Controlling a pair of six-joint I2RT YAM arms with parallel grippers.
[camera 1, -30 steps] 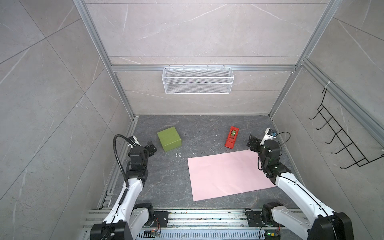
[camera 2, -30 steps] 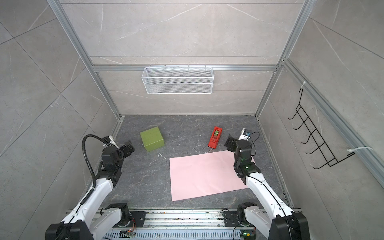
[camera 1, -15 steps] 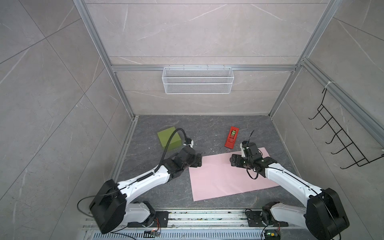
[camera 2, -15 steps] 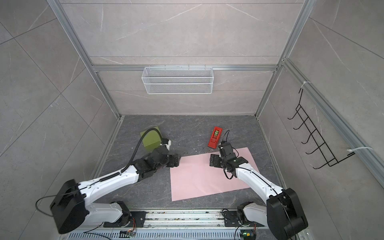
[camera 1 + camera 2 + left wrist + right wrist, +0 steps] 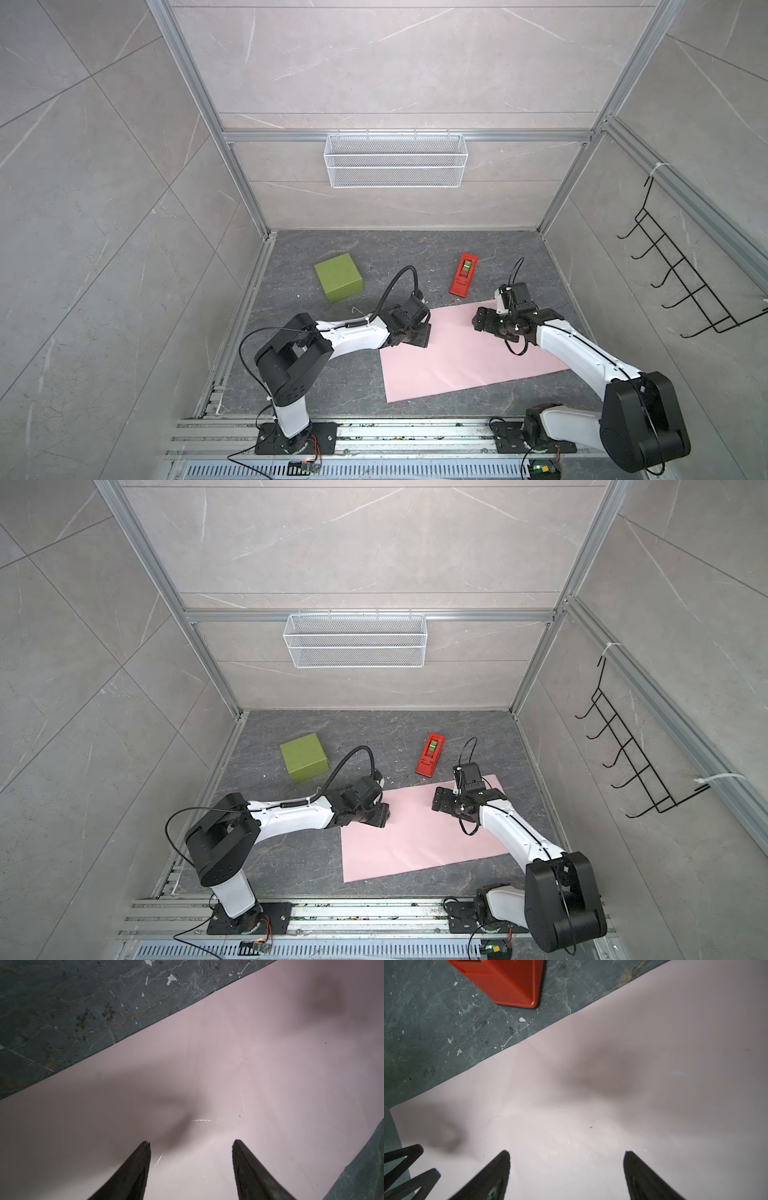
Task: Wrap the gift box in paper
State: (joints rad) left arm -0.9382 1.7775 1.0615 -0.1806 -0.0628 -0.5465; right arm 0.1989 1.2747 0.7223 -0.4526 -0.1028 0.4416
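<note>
The olive-green gift box [image 5: 338, 277] [image 5: 304, 756] stands alone at the back left of the dark floor, away from both arms. The pink paper [image 5: 469, 357] [image 5: 419, 833] lies flat at centre right. My left gripper [image 5: 422, 332] [image 5: 384, 814] hovers low over the paper's far left corner. In the left wrist view it [image 5: 191, 1142] is open, with only paper [image 5: 228, 1064] between the fingers. My right gripper [image 5: 478, 324] [image 5: 438, 800] is over the paper's far edge, facing the left one. In the right wrist view it [image 5: 566, 1152] is open above the paper [image 5: 633, 1064].
A red tape dispenser [image 5: 464, 275] [image 5: 431, 755] [image 5: 508, 982] sits just beyond the paper's far edge, close to the right gripper. A white wire basket [image 5: 395, 166] hangs on the back wall. A black hook rack [image 5: 681, 282] is on the right wall.
Both arms have swung in from the side walls to the paper's far edge. In the last half second they settled a little lower and closer to the sheet.
</note>
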